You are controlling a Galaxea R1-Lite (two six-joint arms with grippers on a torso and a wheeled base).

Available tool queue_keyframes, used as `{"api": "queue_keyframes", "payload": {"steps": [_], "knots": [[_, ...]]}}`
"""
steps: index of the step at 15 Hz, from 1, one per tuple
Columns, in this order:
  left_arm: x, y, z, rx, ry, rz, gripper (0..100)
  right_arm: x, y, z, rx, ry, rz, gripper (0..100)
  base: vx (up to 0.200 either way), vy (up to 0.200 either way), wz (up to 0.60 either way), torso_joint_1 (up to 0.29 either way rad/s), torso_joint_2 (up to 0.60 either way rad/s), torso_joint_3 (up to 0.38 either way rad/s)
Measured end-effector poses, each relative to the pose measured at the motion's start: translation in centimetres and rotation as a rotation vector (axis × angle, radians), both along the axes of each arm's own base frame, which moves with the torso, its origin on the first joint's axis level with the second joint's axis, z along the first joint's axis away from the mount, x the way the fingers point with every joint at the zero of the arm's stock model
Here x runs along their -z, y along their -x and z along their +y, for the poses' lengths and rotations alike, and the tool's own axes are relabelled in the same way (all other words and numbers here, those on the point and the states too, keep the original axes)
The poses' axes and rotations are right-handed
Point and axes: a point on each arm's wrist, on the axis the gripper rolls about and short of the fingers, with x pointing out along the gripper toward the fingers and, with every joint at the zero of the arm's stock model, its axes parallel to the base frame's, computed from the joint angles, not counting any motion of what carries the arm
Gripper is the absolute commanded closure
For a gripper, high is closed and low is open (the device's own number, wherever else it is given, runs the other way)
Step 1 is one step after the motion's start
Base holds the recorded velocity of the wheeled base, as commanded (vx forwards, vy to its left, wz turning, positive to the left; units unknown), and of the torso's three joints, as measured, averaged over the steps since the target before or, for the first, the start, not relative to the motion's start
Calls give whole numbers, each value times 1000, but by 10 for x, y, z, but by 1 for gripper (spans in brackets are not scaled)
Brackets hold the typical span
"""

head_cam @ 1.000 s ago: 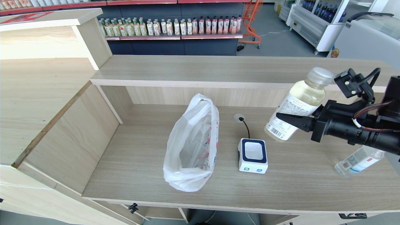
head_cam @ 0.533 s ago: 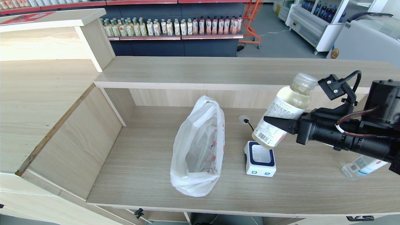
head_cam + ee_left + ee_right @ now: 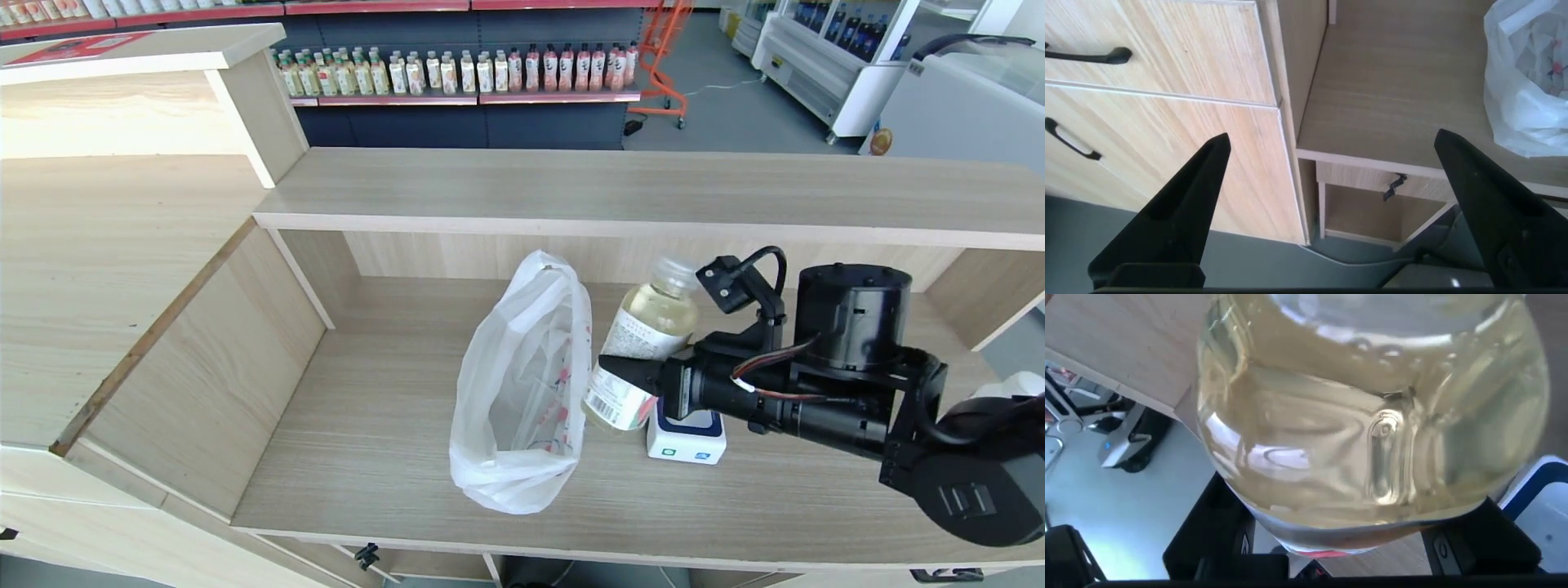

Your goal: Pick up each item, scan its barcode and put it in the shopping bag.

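Gripping the bottle [image 3: 653,322] across its labelled lower body, the right gripper [image 3: 624,382] is seen clamped on it from both sides; the bottle is held tilted above the scanner [image 3: 686,443], just beside the open mouth of the shopping bag [image 3: 522,376], with its cap up and its base clear of the counter [image 3: 367,425]; in the right wrist view the rounded body [image 3: 1372,416] sits deep between the jaws. Being clear plastic, nearly full of pale liquid, it is judged fairly heavy, stiff, smooth and liable to swivel; a hold near mid-body, on the label, is judged soundest. The bag is thin and limp, so its rim may fold when touched. The left gripper [image 3: 1331,135] is spread wide with nothing in it, off the counter's front corner.
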Motion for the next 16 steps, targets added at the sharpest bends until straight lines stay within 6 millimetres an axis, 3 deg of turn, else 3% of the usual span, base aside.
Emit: {"api": "queue_keyframes", "payload": {"steps": [5,9,12,16], "knots": [[0,0,0,-1,0,0,0,48,-26,20,-46,155,-6,100,0,0,0,0,0,0],[0,0,0,-1,0,0,0,61,-55,63,-100,127,-89,100,0,0,0,0,0,0],[0,0,0,-1,0,0,0,83,-66,93,-156,151,-189,100,0,0,0,0,0,0],[0,0,0,-1,0,0,0,116,-77,107,-188,222,-309,100,0,0,0,0,0,0]]}}
